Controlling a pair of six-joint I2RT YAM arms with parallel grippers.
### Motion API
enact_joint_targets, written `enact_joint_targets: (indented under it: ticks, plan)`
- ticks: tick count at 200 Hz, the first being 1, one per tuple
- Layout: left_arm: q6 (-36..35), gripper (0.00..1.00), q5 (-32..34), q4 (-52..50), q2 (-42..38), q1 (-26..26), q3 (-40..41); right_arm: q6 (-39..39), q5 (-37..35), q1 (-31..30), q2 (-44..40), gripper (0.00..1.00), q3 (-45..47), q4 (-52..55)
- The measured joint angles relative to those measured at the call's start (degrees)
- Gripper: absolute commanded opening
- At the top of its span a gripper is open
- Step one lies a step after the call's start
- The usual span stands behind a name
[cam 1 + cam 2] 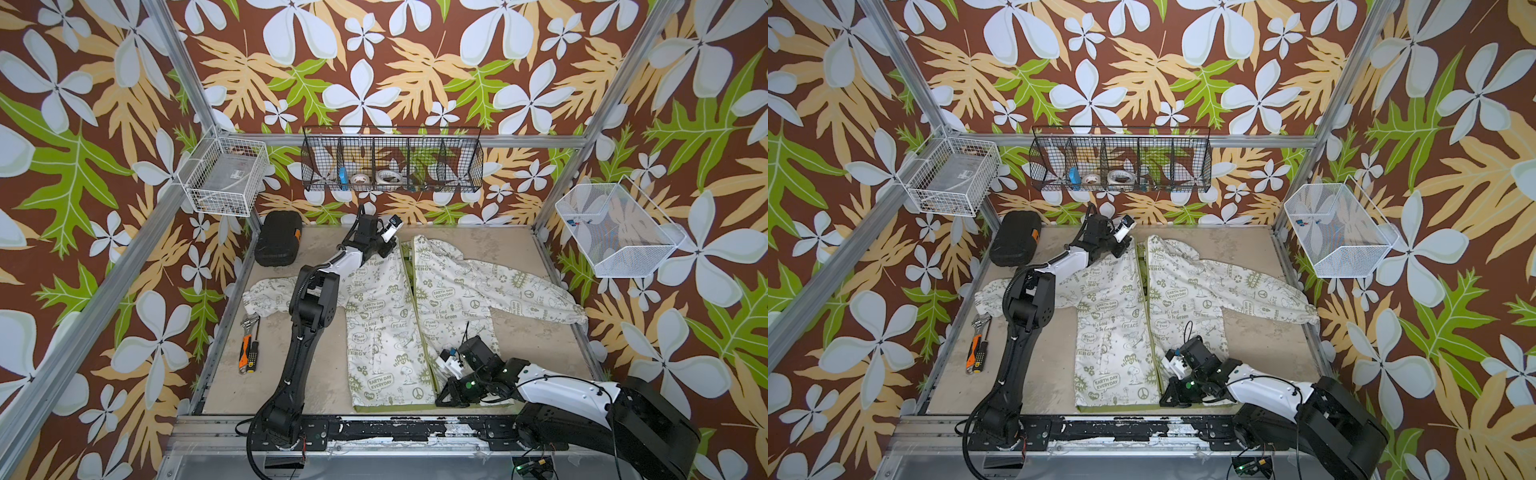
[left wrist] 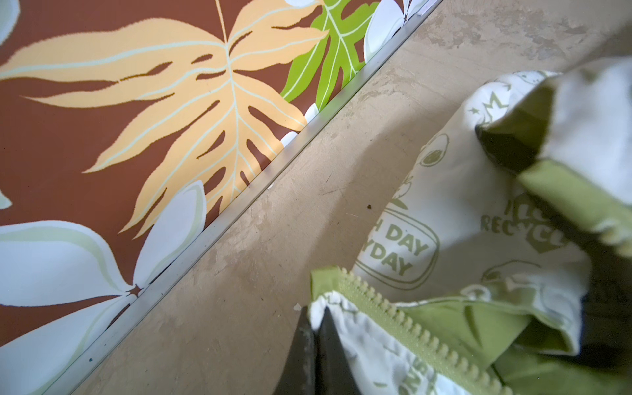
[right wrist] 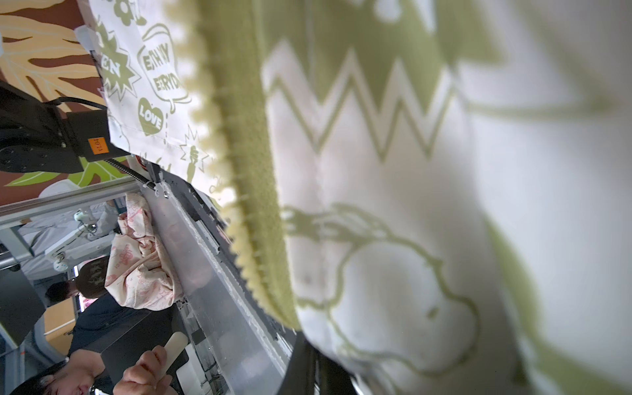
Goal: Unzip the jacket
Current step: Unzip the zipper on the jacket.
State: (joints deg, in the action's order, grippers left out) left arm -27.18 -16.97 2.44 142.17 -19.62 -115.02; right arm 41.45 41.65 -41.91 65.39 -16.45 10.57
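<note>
Pinch up top: left gripper (image 1: 385,248) is closed on the jacket (image 1: 382,332) at the collar edge, just beside the olive zipper (image 1: 419,324), whose teeth are parted there. Right gripper (image 1: 444,400) is clamped on the hem beside the zipper's lower end. The jacket lies front-up mid-counter (image 1: 519,332), sleeves spread and hood toward the back wall. A black case (image 1: 277,239) and hand tools (image 1: 249,345) sit off to the left.

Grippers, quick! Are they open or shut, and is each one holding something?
Left gripper: shut on the jacket, at its collar edge.
Right gripper: shut on the jacket, at its bottom front edge.
</note>
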Motion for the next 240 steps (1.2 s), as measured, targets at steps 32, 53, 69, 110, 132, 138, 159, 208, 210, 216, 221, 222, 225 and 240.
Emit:
enact_joint_targets:
  ticks: [32, 53, 69, 110, 132, 138, 159, 208, 210, 216, 221, 222, 225, 240]
  plan:
    - [0.0, 0.0, 0.4, 1.2, -0.6, 0.1, 0.5, -1.6, 0.1, 2.4, 3.7, 0.0, -5.9, 2.3]
    - [-0.2, 0.0, 0.5, 1.9, -1.1, 0.1, 0.9, -1.9, 1.2, 2.4, 4.4, 0.0, -5.0, 1.8]
    - [-0.2, 0.0, 0.9, 2.1, -1.1, 0.1, 0.7, -2.5, 1.9, 2.5, 4.3, 0.0, -2.7, 1.8]
    - [-0.2, 0.0, 3.0, 2.3, -1.1, 0.2, 0.1, -1.3, 3.3, 2.4, -4.9, 0.0, 1.0, 4.6]
    - [-0.7, 0.0, 3.0, 3.1, -1.2, 0.3, 1.0, -1.5, 1.7, 3.3, -7.7, 0.0, -1.2, 7.7]
    - [-1.4, 0.0, 2.8, 3.3, -1.3, 0.3, 1.6, -2.0, 1.1, 3.8, -7.7, 0.0, -2.3, 8.6]
    - [-2.2, 0.0, -0.5, 3.8, -2.9, 0.4, 4.7, -4.7, -0.7, 5.9, -5.7, 0.0, -6.1, 10.1]
    - [-6.5, 0.56, -12.2, 7.9, -11.8, 0.5, 16.7, -8.5, -1.2, 6.3, -3.2, 0.62, -8.4, 13.4]
    - [-6.5, 0.68, -12.4, 8.1, -12.1, 0.5, 17.1, -8.5, -1.3, 6.3, -3.5, 0.67, -8.5, 13.6]
    - [-6.6, 0.99, -12.6, 8.3, -12.8, 0.5, 18.1, -8.5, -1.5, 6.3, -4.2, 0.78, -9.2, 14.1]
    - [-6.6, 1.0, -12.6, 8.8, -13.3, 0.5, 18.9, -8.5, -1.8, 6.3, -4.7, 0.8, -10.0, 14.6]
    - [-6.6, 1.0, -12.5, 9.0, -13.5, 0.4, 19.2, -8.5, -1.9, 6.3, -4.9, 0.81, -10.3, 14.8]
    - [-6.6, 1.0, -12.3, 9.6, -13.8, 0.4, 19.7, -8.5, -2.4, 6.3, -5.1, 0.81, -10.9, 15.1]
    - [-5.1, 1.0, -9.0, 13.1, -15.7, 0.4, 23.2, -8.8, -5.2, 6.3, -5.8, 0.83, -15.2, 16.5]
